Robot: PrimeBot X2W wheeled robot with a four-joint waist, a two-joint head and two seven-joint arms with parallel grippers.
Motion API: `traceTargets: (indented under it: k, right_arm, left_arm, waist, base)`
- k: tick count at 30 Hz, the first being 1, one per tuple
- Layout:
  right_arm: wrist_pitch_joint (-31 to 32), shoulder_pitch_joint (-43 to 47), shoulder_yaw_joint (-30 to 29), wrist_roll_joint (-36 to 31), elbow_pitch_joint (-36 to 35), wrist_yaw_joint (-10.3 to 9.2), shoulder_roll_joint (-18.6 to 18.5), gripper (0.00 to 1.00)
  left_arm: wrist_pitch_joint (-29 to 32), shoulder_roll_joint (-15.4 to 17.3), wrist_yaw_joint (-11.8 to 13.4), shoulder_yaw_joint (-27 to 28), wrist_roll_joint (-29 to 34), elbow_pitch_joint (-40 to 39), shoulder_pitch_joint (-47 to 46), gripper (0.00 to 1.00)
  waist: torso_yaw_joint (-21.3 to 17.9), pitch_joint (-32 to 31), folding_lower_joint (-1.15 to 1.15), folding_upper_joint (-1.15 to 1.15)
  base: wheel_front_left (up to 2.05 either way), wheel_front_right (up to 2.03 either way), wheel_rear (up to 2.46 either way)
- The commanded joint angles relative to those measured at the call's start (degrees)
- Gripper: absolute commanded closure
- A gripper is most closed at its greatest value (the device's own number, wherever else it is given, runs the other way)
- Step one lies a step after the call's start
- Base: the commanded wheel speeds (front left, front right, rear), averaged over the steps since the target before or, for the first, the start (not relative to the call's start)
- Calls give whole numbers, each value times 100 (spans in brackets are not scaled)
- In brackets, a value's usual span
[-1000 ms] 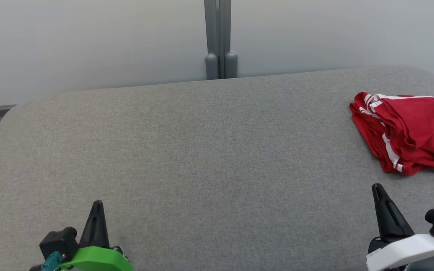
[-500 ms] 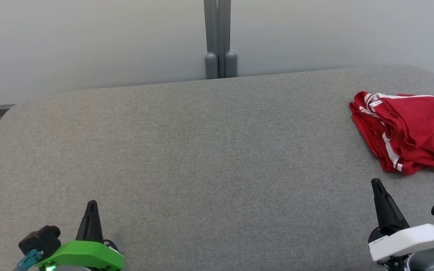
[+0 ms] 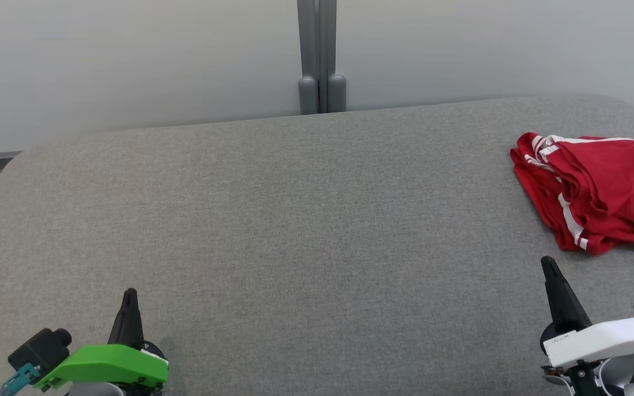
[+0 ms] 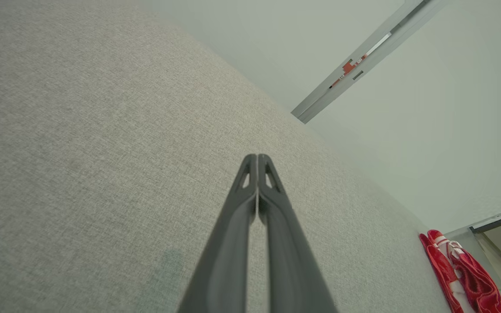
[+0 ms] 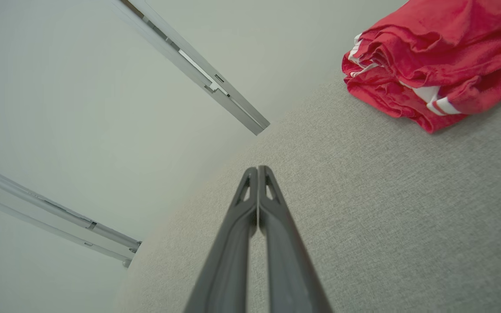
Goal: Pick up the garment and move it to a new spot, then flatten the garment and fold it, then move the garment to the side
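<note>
Head view: red garment [image 3: 592,192] lies loosely folded at the table's [image 3: 295,220] right end, near the right gripper [image 3: 548,265]. Left wrist: left gripper [image 4: 257,157] pressed together, empty. Right wrist: likewise. Set-aside step looks done; any regrasp needs spread fingers.

Grey fabric-covered desk [image 3: 295,209], rounded far corners. Red garment [image 3: 592,190] with white stripes lies bunched on its right side near far edge; looks roughly folded, frame cuts its right part.
</note>
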Motion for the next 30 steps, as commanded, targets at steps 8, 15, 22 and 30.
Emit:
traceTargets:
  k: [8, 15, 22, 30]
  right_arm:
    - [89, -270, -46, 673, 107, -2, 0, 100]
    - [150, -365, -68, 1131, 227, -3, 25, 100]
    - [210, -447, -91, 1545, 337, -3, 47, 100]
    - [278, -542, -119, 2000, 459, -3, 74, 100]
  left_arm:
    - [169, -37, -155, 182, -647, -38, -249, 100]
    - [291, -73, -241, 292, -1099, -29, -296, 100]
    - [403, -106, -318, 385, -1502, -21, -330, 100]
    - [531, -143, -413, 496, -1954, -12, -371, 100]
  waist:
    - [-4, 9, 0, 0]
    - [-7, 16, 0, 0]
    - [-10, 23, 0, 0]
    - [-13, 32, 0, 0]
  base:
    - [0, 0, 0]
    - [0, 0, 0]
    - [0, 0, 0]
    - [0, 0, 0]
